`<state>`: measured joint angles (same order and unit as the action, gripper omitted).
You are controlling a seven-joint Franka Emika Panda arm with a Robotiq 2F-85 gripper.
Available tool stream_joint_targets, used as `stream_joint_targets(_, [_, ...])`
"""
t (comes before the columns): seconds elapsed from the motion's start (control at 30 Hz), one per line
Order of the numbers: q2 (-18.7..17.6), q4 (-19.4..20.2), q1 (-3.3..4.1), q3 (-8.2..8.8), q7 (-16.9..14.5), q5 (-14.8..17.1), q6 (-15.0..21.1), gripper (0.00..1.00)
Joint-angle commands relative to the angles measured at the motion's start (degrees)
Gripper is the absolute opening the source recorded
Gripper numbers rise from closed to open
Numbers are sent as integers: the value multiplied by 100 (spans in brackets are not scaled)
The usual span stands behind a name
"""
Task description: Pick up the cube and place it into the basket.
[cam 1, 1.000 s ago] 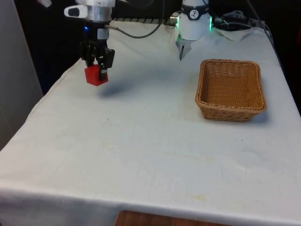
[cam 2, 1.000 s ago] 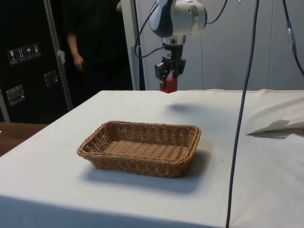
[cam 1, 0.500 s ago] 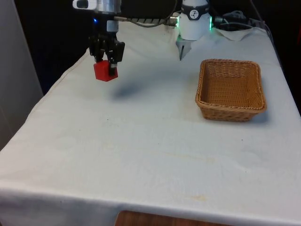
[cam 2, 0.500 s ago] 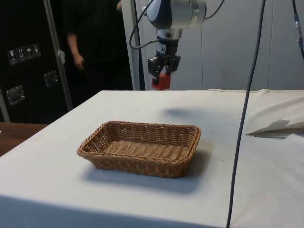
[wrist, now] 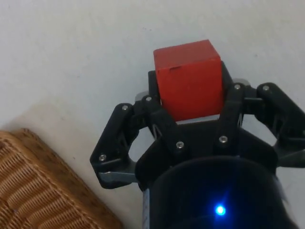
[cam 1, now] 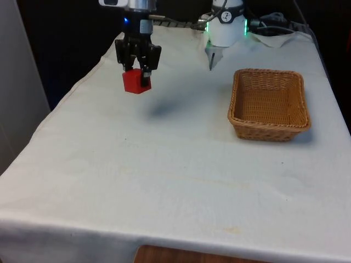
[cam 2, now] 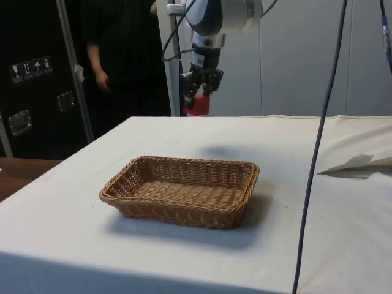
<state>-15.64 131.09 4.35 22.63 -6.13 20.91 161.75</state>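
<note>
Claw (cam 1: 137, 78) fingers are pinching the red cube (cam 1: 132, 82) on two sides, and they are holding it up in the air above the white worktop (cam 1: 164, 164). In the side view the cube (cam 2: 196, 105) is hanging high over the cloth, past the far end of the wicker basket (cam 2: 180, 191). In the front view the basket (cam 1: 269, 104) is sitting well apart, toward the front view's right, with nothing inside it.

The cube is looking small and probably light (maybe foam or wood, hard to say). Its flat sides are giving the fingers a good place to squeeze, and in the wrist view the cube (wrist: 189, 78) is sticking out past the fingers (wrist: 157, 114), so the grip is sitting on its upper part. It is not looking easy to break, so a short drop into the basket should be fine.

A person (cam 2: 116, 55) is standing behind the worktop.
</note>
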Motion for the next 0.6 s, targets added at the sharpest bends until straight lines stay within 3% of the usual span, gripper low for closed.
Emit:
stream_joint_targets(0.0, [-34, 40, 103, 92, 172, -160, 97, 2])
stream_joint_targets(0.23, [-46, 29, 126, -74, 625, -573, 149, 2])
stream_joint_targets(0.27, [11, 6, 23, -178, 458, -424, 52, 2])
stream_joint_targets(0.3, [-46, 23, 132, -97, 688, -630, 155, 2])
stream_joint_targets(0.57, [149, 46, 160, -246, 1249, -1203, 103, 2])
